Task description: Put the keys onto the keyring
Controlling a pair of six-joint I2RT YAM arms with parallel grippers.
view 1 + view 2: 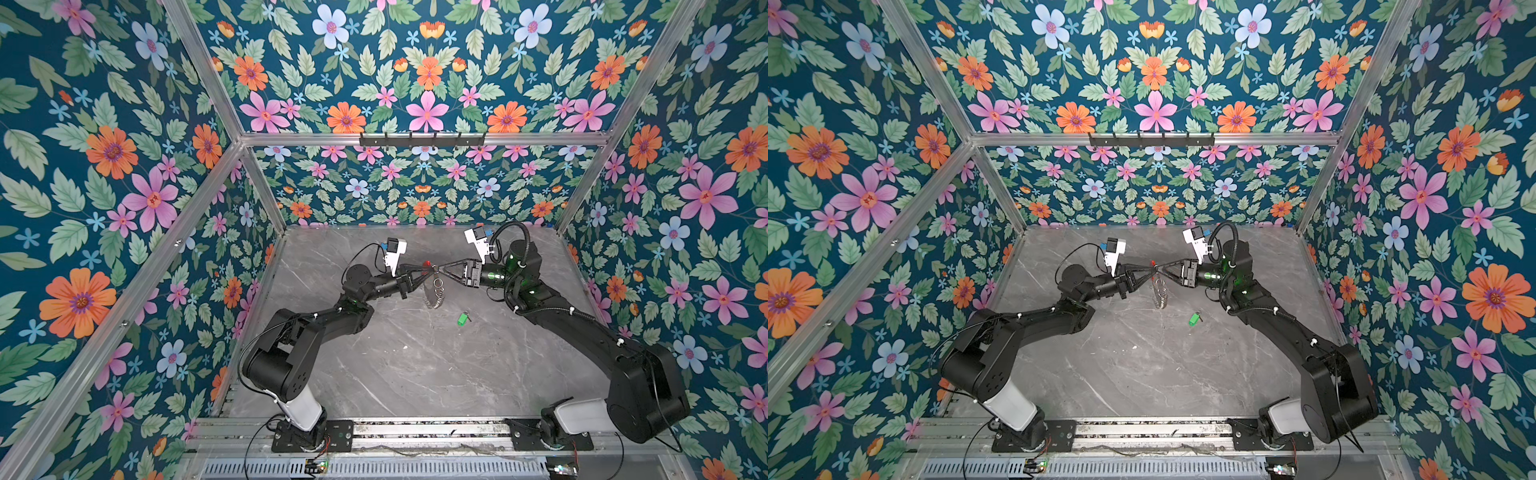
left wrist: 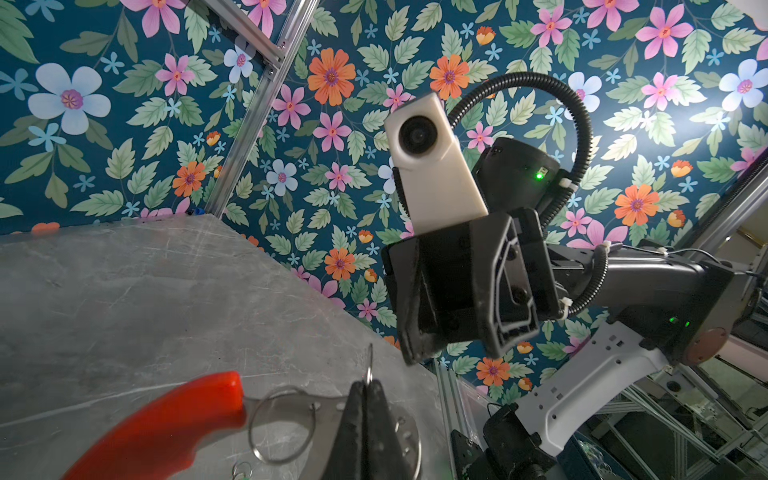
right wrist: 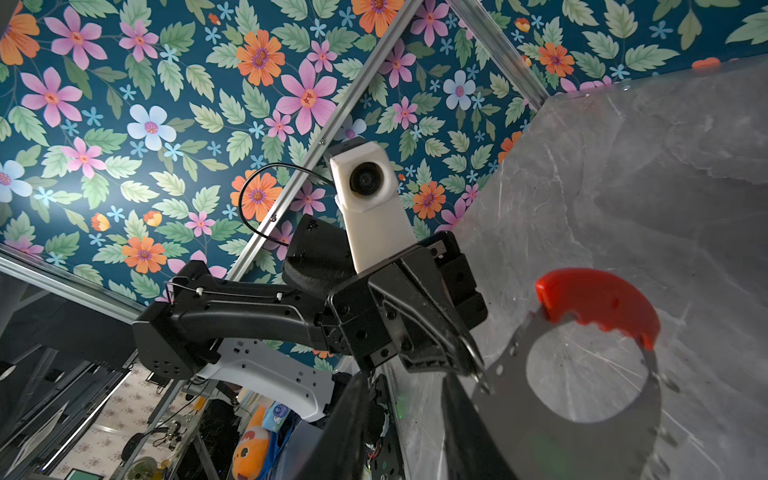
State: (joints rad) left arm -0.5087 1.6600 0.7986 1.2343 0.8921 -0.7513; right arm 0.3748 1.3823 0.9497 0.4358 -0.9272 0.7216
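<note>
The keyring hangs above the grey marble table in the middle, its red arc uppermost and silver loops dangling below. My left gripper is shut on its grey plate; the left wrist view shows both fingers pinched on the metal beside the red arc. My right gripper faces it tip to tip. In the right wrist view my right gripper stands open with nothing in the gap, and the plate lies beside one finger. The green-headed key lies on the table right of the ring, untouched.
Floral walls and aluminium posts close in the cell on three sides. A black hook rail runs across the back wall, high up. The arm bases are bolted to a metal rail along the table's front edge.
</note>
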